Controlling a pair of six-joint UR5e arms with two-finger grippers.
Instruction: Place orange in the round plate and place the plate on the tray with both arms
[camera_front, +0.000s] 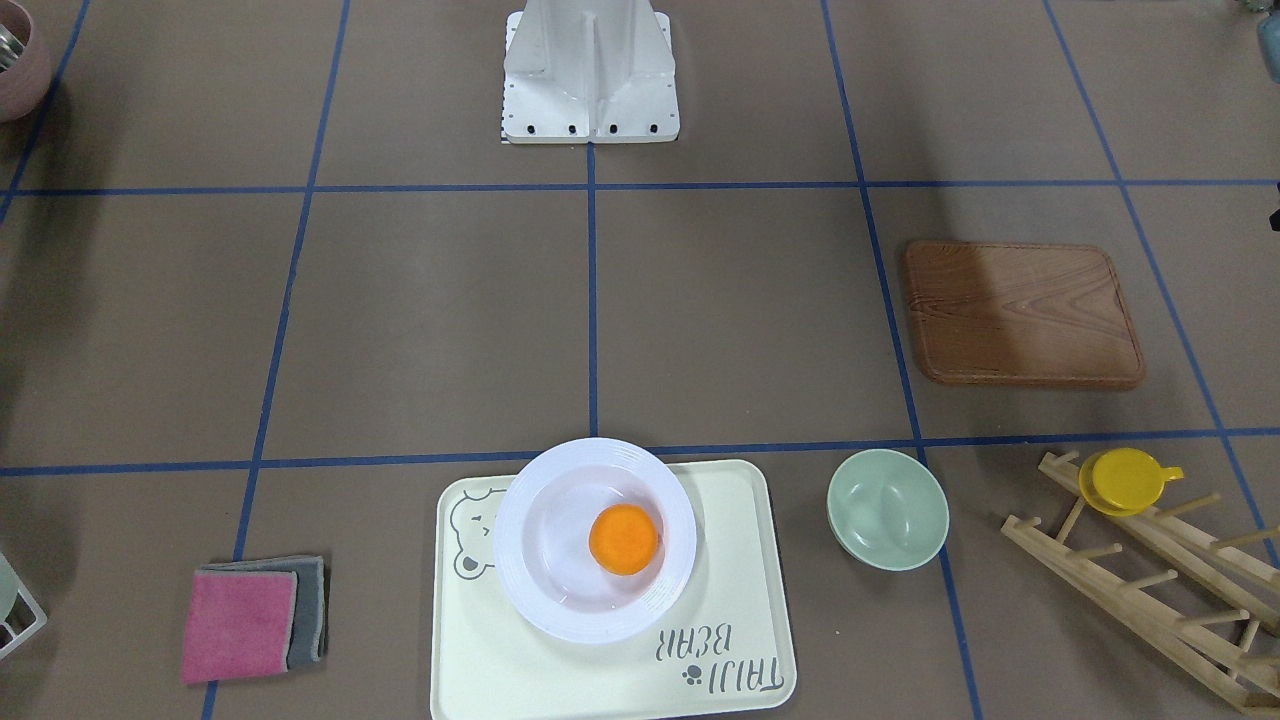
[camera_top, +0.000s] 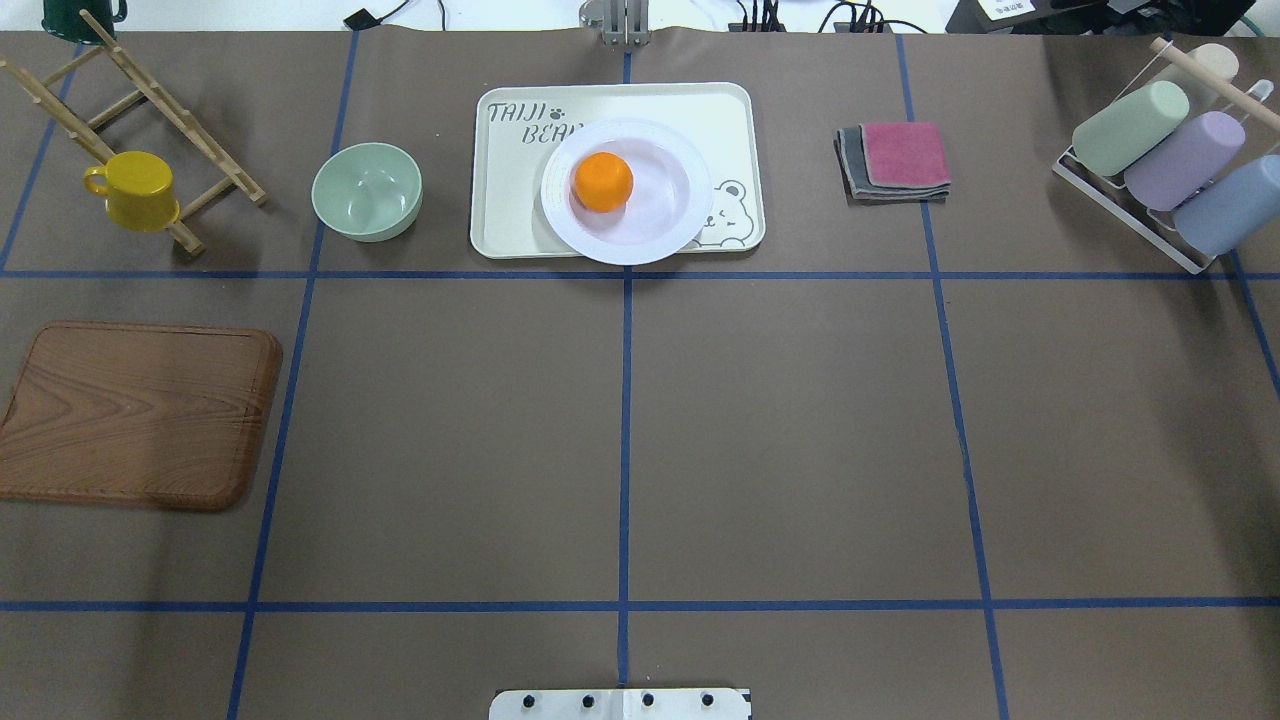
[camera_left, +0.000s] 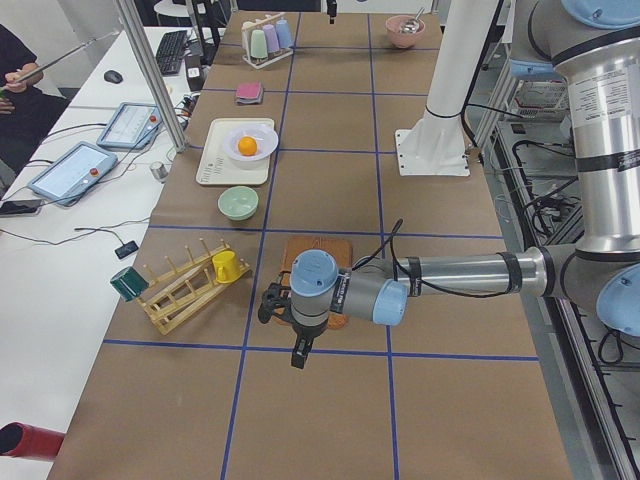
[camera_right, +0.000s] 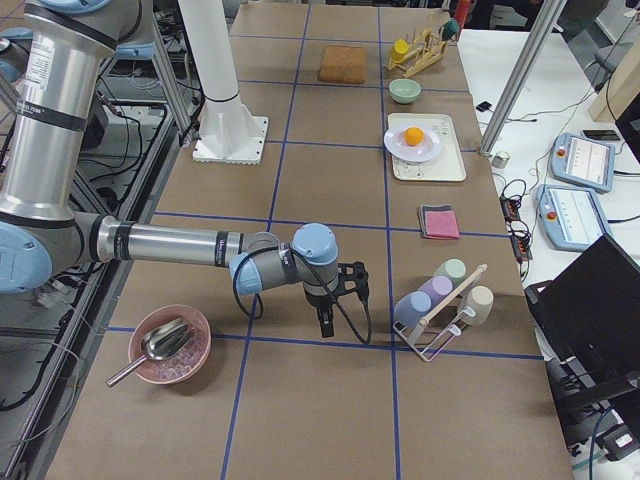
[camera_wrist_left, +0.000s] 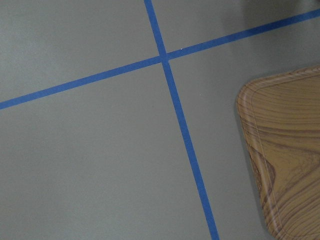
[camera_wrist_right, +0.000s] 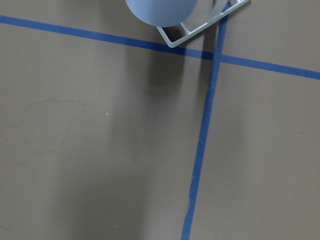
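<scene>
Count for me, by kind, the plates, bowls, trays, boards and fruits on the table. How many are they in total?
Plates: 1, the round plate
Bowls: 2, the mint-green bowl and the pink bowl
Trays: 1, the tray
Boards: 1, the wooden board
Fruits: 1, the orange
Total: 6

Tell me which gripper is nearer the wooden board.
Left. The left gripper hangs close beside the wooden board; the right gripper is far off, by the cup rack.
</scene>
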